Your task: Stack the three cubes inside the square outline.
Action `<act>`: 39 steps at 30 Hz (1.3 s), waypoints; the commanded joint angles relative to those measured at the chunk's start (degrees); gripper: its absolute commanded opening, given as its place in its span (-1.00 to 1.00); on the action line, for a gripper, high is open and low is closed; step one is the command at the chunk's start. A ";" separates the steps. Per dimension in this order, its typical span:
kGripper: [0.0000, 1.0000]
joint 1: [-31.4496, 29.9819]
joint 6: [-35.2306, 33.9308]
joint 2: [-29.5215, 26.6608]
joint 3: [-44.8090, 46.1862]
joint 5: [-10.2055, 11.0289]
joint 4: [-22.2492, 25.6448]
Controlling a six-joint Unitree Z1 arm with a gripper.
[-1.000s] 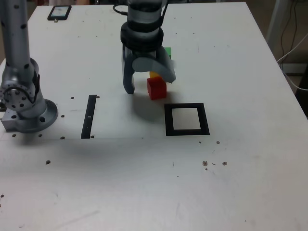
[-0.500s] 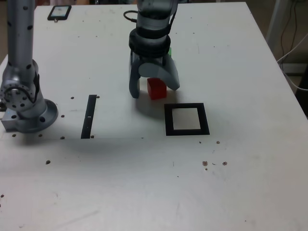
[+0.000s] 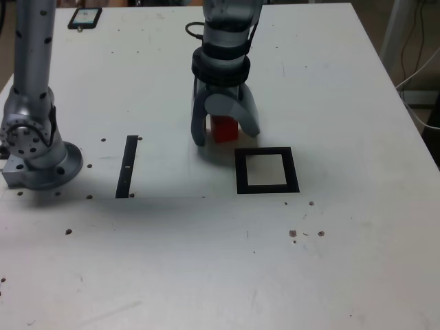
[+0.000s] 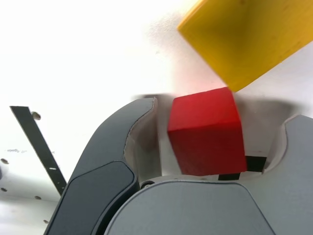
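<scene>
My gripper [image 3: 224, 132] is down at the table with its jaws on either side of the red cube [image 3: 221, 128]. In the wrist view the red cube [image 4: 208, 132] sits between the two fingers [image 4: 112, 156] with a gap on each side, so my gripper [image 4: 222, 111] is open and not touching it. The yellow cube [image 4: 249, 39] lies just beyond the red one, seen only in the wrist view. The arm hides the green cube. The square outline [image 3: 267, 170] lies empty on the table, close to the gripper, nearer the camera and toward the exterior view's right.
A thin black strip [image 3: 127, 165] lies on the table toward the exterior view's left, and shows in the wrist view too [image 4: 39, 147]. The arm's base [image 3: 34, 151] stands at the left edge. A phone [image 3: 84, 17] lies at the far left corner.
My gripper has come down and shifted toward the exterior view's right, until its jaws straddle the red cube. The jaws have narrowed. The cube has not moved.
</scene>
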 commanded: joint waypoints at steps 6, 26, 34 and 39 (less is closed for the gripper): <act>0.65 1.21 0.17 0.21 0.20 0.46 -0.50; 0.10 2.78 0.47 -1.09 1.37 0.84 -1.30; -0.39 2.63 0.44 -4.18 1.59 0.89 -2.68; -0.44 2.49 0.39 -4.68 1.49 0.49 -1.62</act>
